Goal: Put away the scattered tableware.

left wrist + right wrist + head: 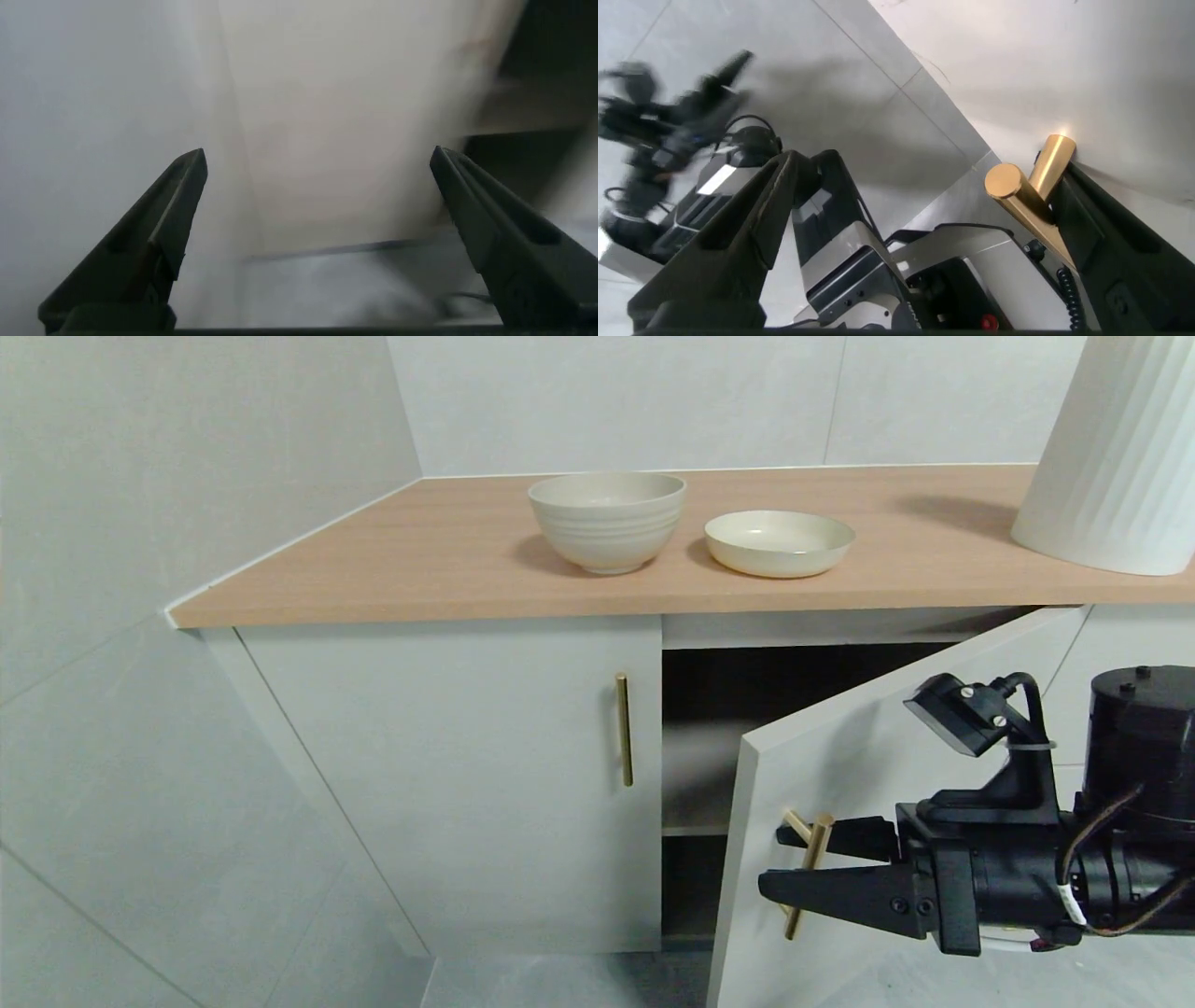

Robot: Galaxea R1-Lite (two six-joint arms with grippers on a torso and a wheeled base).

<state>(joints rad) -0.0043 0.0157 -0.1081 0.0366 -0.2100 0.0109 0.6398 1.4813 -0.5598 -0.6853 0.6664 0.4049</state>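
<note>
With your right gripper [773, 861] spread open around the gold handle [822, 829] at 5 o'clock, pull the door [840, 756] slowly and wide, so the bowl [607, 521] and dish [779, 542] at 12 o'clock on the counter [420, 560] can go inside

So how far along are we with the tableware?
Done: the right cabinet door is swung partly open. In hand: the right gripper straddles its brass handle, jaws open. Still to do: the bowl and shallow dish sit on the counter, neither stowed.
</note>
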